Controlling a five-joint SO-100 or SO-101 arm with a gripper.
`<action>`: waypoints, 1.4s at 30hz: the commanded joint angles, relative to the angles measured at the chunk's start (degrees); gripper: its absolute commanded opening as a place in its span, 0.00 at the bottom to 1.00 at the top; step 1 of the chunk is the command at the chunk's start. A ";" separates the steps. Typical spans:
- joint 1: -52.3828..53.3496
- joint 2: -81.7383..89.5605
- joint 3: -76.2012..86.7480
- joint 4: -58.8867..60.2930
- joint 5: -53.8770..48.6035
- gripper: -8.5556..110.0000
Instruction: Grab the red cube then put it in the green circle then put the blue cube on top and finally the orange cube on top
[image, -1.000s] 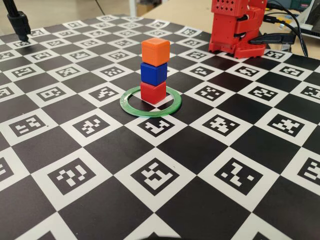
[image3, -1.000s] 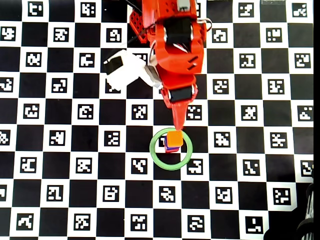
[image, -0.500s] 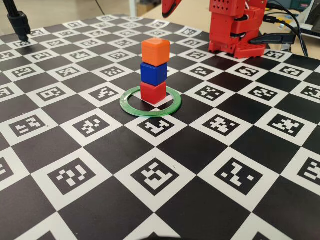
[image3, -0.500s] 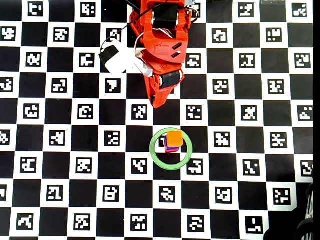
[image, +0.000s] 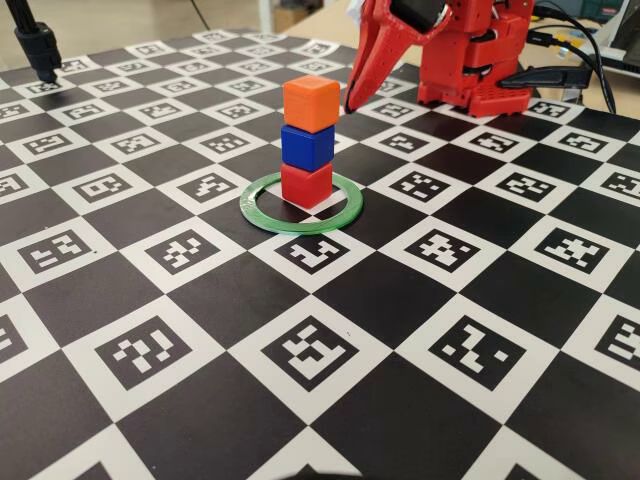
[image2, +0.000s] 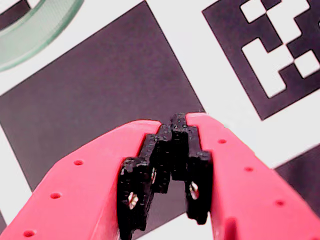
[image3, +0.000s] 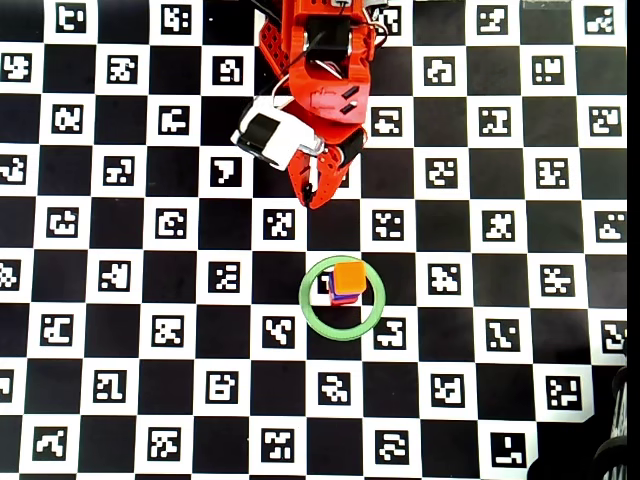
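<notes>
The red cube (image: 305, 184) is sitting inside the green circle (image: 302, 216) on the desk (image: 200, 300). The blue cube (image: 306, 146) is sitting on top of it, and the orange cube (image: 311, 102) is sitting on the very top. The three are making a small tower that is standing up straight. The circle is lying flat around the bottom of the tower.

Half a second ago the hand (image: 349, 104) was only peeking in at the top edge of the fixed view. Now it is showing much more, pointing down behind the tower and well apart from it. The tower is looking just the same as before.

The overhead view is showing mostly the orange cube (image3: 348, 277), with just slivers of color under it, inside the ring (image3: 341, 297). The fixed view is showing all three cubes. The wrist view is showing the hand (image2: 175, 125) up close. Its two tips are pressed together with nothing between them, and a bit of the green circle (image2: 35, 30) is showing in the corner.
</notes>
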 joint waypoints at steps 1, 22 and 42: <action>0.53 4.04 0.44 0.44 -4.75 0.03; 0.18 9.67 4.57 19.60 -30.94 0.03; 2.29 9.67 4.57 25.66 -29.18 0.03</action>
